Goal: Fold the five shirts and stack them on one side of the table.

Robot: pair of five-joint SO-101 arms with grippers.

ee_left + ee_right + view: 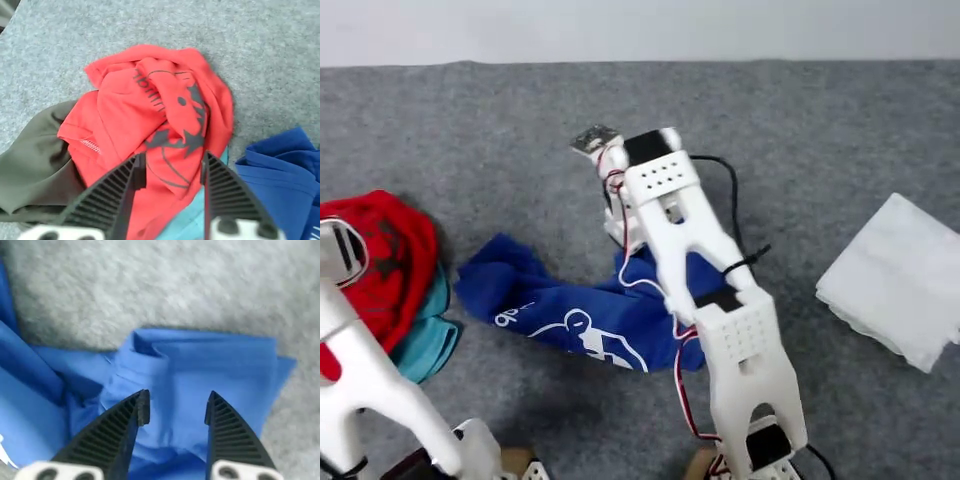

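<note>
Over the blue shirt [215,360], right hand [178,402] partly open

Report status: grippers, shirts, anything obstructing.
Left gripper open above red shirt. Right gripper open above blue shirt. White shirt folded, lying apart. Red heaped on teal shirt and olive shirt.

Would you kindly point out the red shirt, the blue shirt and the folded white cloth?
red shirt [165,105]: left wrist view, dark printed front.
blue shirt [545,300]: high view, blue fabric beside the white print.
folded white cloth [895,275]: high view, middle of top face.
</note>
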